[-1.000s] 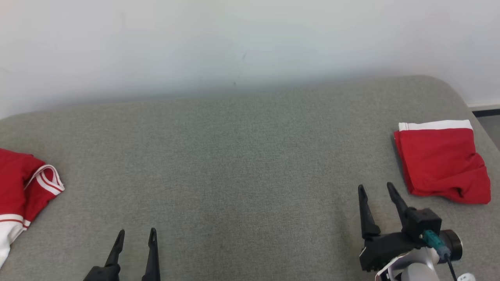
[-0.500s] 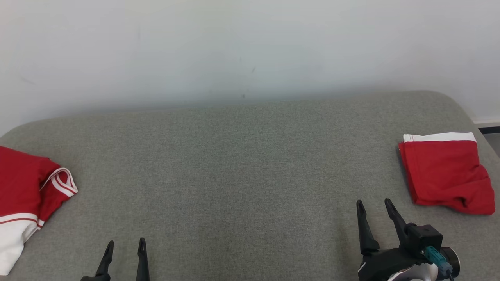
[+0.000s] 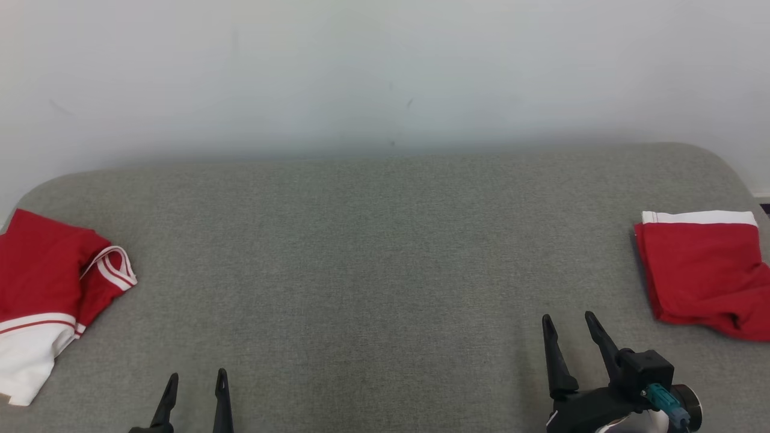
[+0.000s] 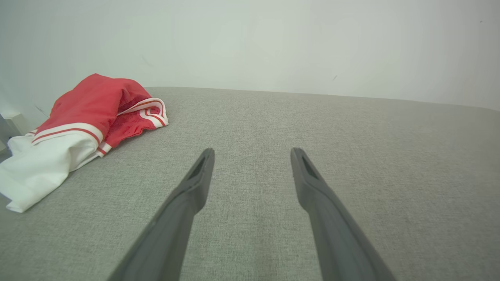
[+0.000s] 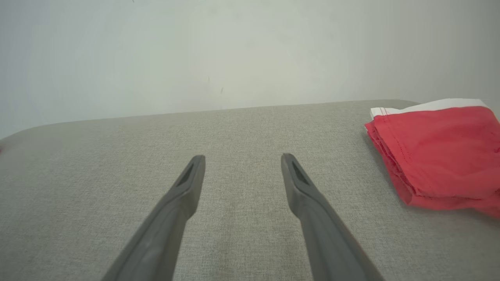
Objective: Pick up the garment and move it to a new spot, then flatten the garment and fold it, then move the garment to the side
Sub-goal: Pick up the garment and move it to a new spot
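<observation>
Grey fabric surface [image 3: 385,252] runs back to a plain white wall [image 3: 385,60]. The left pincer [image 3: 198,374] and the right pincer [image 3: 567,316] each hold their 2 fingers spread apart with nothing between them. A crumpled red-and-white garment [image 3: 42,282] lies well off to the left pincer's left, ahead of its tips. A folded red garment [image 3: 701,270] with 1 white band lies near the right pincer, ahead and to its right.

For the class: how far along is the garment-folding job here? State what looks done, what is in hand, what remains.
Done, it seems: a folded red garment lies at the right edge of the grey surface. In hand: nothing; the left pincer and right pincer are both open and empty. Left: the crumpled red-and-white garment at the left edge is not yet picked up, flattened or folded.
</observation>
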You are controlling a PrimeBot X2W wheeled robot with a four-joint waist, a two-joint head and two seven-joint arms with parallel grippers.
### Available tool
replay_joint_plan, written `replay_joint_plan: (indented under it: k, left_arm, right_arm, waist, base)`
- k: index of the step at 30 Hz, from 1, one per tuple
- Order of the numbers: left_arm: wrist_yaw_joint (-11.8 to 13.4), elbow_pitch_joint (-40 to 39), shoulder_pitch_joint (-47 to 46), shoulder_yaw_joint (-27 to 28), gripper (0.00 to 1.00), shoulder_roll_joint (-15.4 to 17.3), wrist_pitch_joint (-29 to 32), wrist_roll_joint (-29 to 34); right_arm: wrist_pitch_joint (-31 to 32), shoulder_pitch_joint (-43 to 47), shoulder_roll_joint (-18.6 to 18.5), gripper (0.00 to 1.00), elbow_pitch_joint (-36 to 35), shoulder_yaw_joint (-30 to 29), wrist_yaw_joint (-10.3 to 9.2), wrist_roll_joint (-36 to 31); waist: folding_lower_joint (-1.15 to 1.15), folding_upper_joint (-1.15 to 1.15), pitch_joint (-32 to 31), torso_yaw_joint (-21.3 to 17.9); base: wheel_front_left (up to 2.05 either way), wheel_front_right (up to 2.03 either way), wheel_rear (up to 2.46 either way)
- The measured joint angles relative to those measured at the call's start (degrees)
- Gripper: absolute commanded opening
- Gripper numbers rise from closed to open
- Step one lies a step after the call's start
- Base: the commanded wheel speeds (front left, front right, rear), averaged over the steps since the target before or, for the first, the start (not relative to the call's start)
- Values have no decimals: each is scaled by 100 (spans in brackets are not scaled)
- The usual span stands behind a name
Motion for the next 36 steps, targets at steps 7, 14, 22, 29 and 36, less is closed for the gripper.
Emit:
replay_joint_plan:
  k: [7, 14, 22, 29, 36]
  left_arm:
    - [37, 21, -8, 23, 100, -1, 1, 3]
    - [8, 49, 26, 149, 100, -1, 2, 34]
    - [-5, 66, 72, 327, 100, 0, 1, 62]
    - [-8, 66, 111, 457, 100, 1, 1, 51]
    - [15, 43, 225, 576, 100, 1, 1, 0]
  right_arm:
    - [1, 4, 2, 100, 23, 163, 0, 138]
    - [0, 32, 2, 100, 49, 293, 0, 246]
    - [1, 37, 2, 100, 60, 425, 0, 299]
    - [0, 38, 3, 100, 80, 543, 0, 315]
    - [0, 26, 4, 100, 112, 654, 0, 348]
  waist:
    - [0, 0, 42, 373]
    - [0, 0, 64, 926]
    - [0, 0, 84, 1684]
    - [0, 0, 88, 2335]
    - [0, 0, 100, 2845]
  base:
    - [0, 0, 0]
    - [0, 0, 0]
    - [0, 0, 0]
    - [0, 0, 0]
    - [0, 0, 0]
